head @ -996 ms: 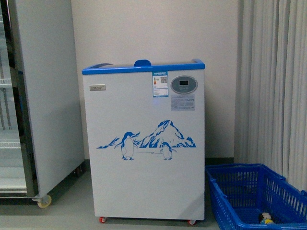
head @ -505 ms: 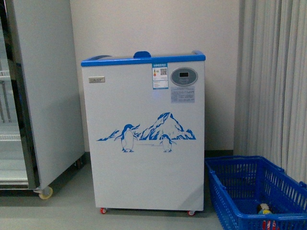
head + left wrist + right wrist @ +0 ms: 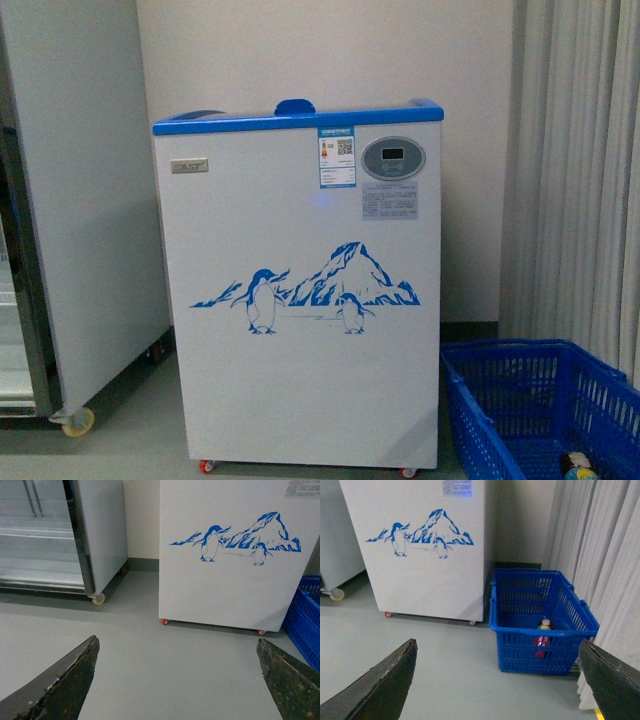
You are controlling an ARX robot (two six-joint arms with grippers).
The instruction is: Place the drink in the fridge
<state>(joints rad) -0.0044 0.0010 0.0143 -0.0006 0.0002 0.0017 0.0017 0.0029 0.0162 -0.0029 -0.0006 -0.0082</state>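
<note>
The left hand (image 3: 176, 644) and right hand (image 3: 497, 644) hung low over smooth grey floor (image 3: 175, 680), dark rough-edged fingers (image 3: 65, 685) spread wide, gripping nothing. Beyond them the drink (image 3: 543, 631) sat in a blue plastic lattice basket (image 3: 517, 652), its body mostly screened by the mesh. Farther back stood the boxy white fridge (image 3: 300, 360), blue-rimmed, on small castors (image 3: 206, 466), its lid (image 3: 200, 116) scarcely visible from the front.

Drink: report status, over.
Both grippers open, empty: left gripper, right gripper. Drink in blue basket, beside fridge. Basket walls surround it; likely reach from above.
</note>
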